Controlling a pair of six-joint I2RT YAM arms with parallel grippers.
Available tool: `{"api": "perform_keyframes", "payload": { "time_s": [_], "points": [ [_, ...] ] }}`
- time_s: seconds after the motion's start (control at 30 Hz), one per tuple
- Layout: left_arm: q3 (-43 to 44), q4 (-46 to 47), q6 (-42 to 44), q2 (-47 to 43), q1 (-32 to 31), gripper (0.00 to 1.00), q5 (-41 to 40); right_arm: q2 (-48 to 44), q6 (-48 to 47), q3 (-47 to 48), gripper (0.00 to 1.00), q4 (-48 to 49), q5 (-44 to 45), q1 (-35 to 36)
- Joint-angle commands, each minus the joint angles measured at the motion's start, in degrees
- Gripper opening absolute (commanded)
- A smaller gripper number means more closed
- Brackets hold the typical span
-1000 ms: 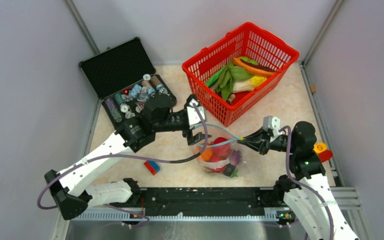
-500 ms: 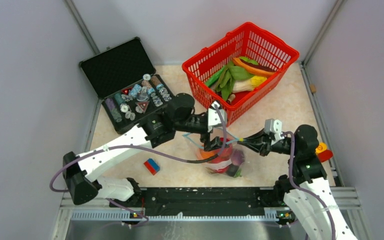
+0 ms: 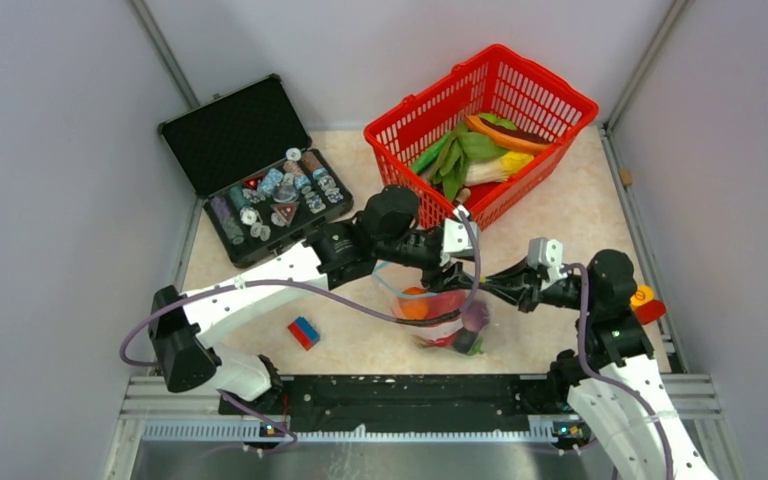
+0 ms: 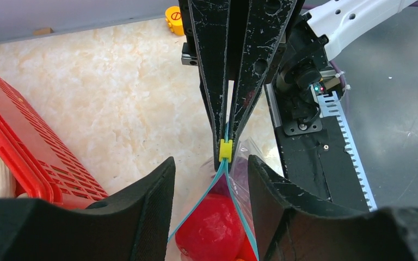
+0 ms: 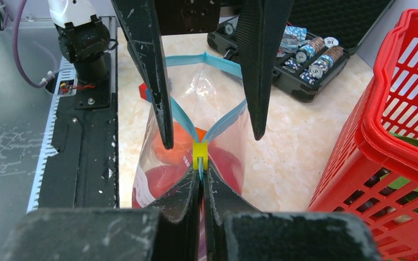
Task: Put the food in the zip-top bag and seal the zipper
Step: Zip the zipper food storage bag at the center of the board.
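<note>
Fingers (image 4: 152, 206) of the left gripper (image 3: 457, 274) stood apart, one on each side of the mouth of the zip-top bag (image 5: 196, 92). They were unclenched and grasped nothing. In the right wrist view one tip met the zipper (image 5: 217, 62) on its outer face, and the other hung just beside the opposite strip.

Both fingers of the right gripper (image 5: 201, 175) were pressed tight together on the joined end of the zipper, just behind the yellow slider (image 5: 199, 152). Ahead of the slider the two light-blue strips spread apart, so the mouth was open there.

One bag showed, lifted by its zipper edge over the table (image 3: 560, 210), between the two arms and near the front wall of the basket (image 3: 410, 190).

Food inside the bag included one red piece (image 4: 209, 234), one orange piece (image 3: 415, 303) and one purple piece (image 3: 473, 316); the full number could not be told.

One red basket held green, orange and yellow pieces. One open black case (image 3: 235, 135) lay at the far left. One small red-and-blue block (image 3: 303, 332) sat on the table near the left arm.
</note>
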Motion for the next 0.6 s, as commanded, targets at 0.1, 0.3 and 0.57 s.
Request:
{"api": "perform_keyframes", "payload": {
  "time_s": [0.1, 0.3, 0.57],
  "points": [
    [2.3, 3.5, -1.2, 1.3, -1.0, 0.45, 1.4, -0.6, -0.1, 0.6, 0.0, 2.7, 0.5, 1.0],
    [3.4, 1.9, -0.6, 2.7, -1.5, 0.29, 0.3, -0.6, -0.2, 0.6, 0.0, 2.6, 0.8, 1.5],
    [3.4, -2.4, 1.6, 1.9, -1.5, 0.0, -1.7, -0.6, -1.2, 1.1, 0.0, 1.3, 2.0, 1.6]
  ]
}}
